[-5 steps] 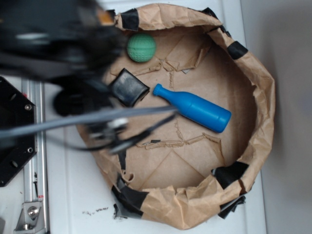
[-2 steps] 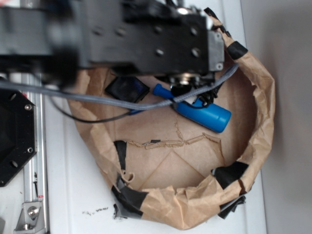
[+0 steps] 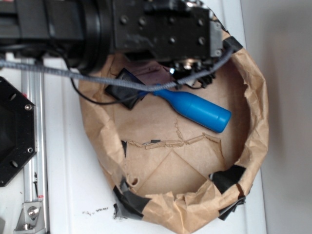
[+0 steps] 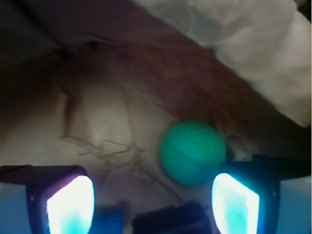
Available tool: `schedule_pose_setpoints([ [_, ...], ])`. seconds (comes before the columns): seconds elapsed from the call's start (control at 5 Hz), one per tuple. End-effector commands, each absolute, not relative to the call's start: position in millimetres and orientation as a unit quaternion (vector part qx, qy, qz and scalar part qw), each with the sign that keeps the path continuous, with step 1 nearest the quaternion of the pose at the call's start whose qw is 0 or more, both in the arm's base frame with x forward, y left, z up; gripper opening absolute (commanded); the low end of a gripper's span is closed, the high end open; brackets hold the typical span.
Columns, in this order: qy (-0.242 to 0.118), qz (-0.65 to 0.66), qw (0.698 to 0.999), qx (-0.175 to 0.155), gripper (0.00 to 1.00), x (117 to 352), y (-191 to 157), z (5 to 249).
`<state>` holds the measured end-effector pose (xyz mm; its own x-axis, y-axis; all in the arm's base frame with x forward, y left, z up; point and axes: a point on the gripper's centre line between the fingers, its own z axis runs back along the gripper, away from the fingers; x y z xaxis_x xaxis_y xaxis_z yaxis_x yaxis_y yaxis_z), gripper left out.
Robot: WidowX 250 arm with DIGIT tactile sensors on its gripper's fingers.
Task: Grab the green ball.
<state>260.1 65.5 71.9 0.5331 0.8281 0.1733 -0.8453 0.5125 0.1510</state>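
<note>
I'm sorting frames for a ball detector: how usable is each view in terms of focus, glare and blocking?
Wrist view: soft and dim; the green ball is blurred yet recognisable, and the finger pads glare white-cyan, overexposed. Exterior view: evenly lit; the blue bottle and paper bag are sharp, but the arm hides the ball completely.

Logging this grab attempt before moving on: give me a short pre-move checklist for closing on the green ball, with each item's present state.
1. Ball in sight: ok. The green ball shows in the wrist view; the arm hides it in the exterior view.
2. Gripper open: ok, fingers wide apart.
3. Ball centred between the fingers: not ok. It sits close to the right-hand finger in the wrist view, far from the other.
4. Ball between the pads: not ok, it lies beyond the fingertips.
5. Blue bottle clear of the closing path: cannot tell.
6. Paper wall close behind the ball: cannot tell, blurred.
</note>
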Motion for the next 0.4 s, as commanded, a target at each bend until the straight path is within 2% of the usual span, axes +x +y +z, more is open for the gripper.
schedule_pose_setpoints([
  [0.0, -0.069, 0.494, 0.860, 0.105, 1.00, 231.6, 84.1, 93.5],
  [0.2, -0.079, 0.486, 0.865, 0.100, 1.00, 229.5, 94.2, 91.3],
])
